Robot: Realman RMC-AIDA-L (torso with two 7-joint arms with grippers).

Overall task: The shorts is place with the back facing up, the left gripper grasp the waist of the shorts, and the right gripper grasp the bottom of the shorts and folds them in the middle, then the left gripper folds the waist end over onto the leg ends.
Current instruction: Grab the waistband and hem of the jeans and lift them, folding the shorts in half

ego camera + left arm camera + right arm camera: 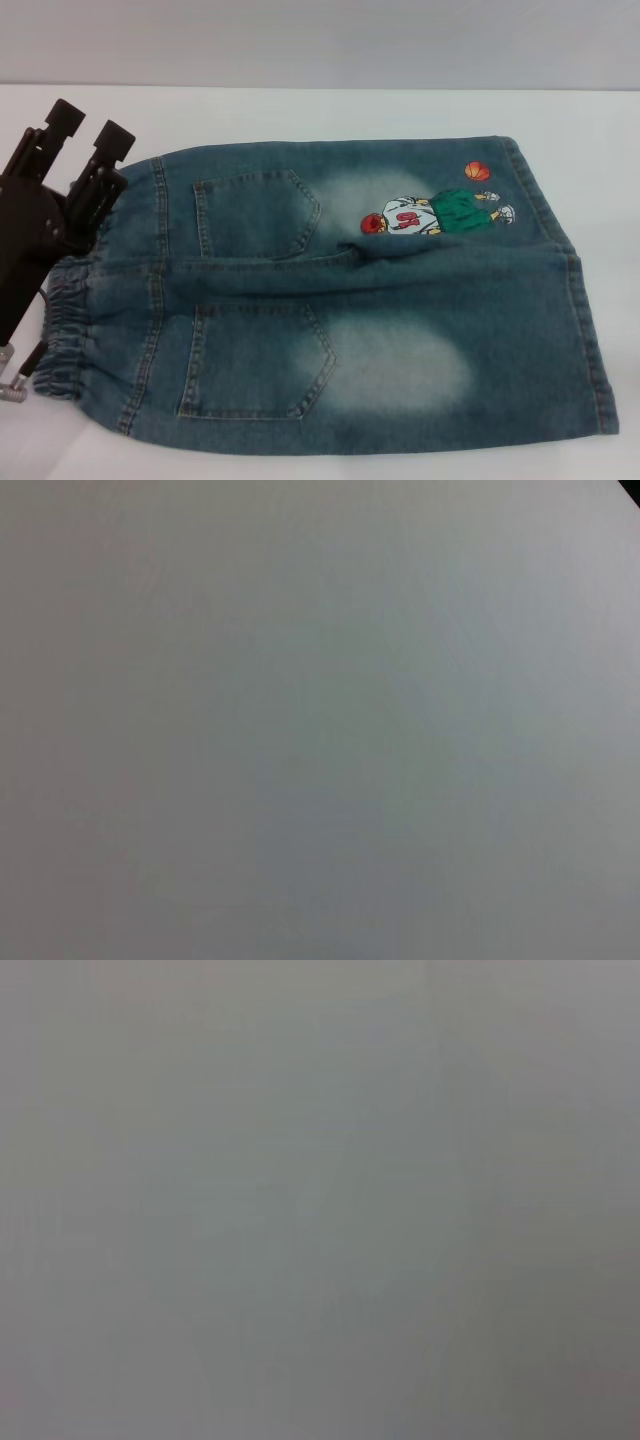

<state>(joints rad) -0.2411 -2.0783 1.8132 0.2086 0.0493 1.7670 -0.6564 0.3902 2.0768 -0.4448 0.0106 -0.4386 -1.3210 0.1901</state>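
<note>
In the head view, the shorts (340, 300) are seen spread flat on the white bench (600, 130), back side up, with both patch pockets showing. The waist (70, 320) lies at the robot's left, puckered and gathered, and the leg ends (585, 330) lie at the right. A small cartoon basketball-player print (435, 213) with an orange ball is carried on the far leg, near its hem. The left tool (88, 135) is held above the bench at the far left corner of the waist; its two black fingers are spread apart, and nothing is gripped between them. The right tool is not seen in this view.

In the left wrist view, only a plain pale surface is shown.

In the right wrist view, only a plain grey surface is shown, and the right tool's state cannot be told.
</note>
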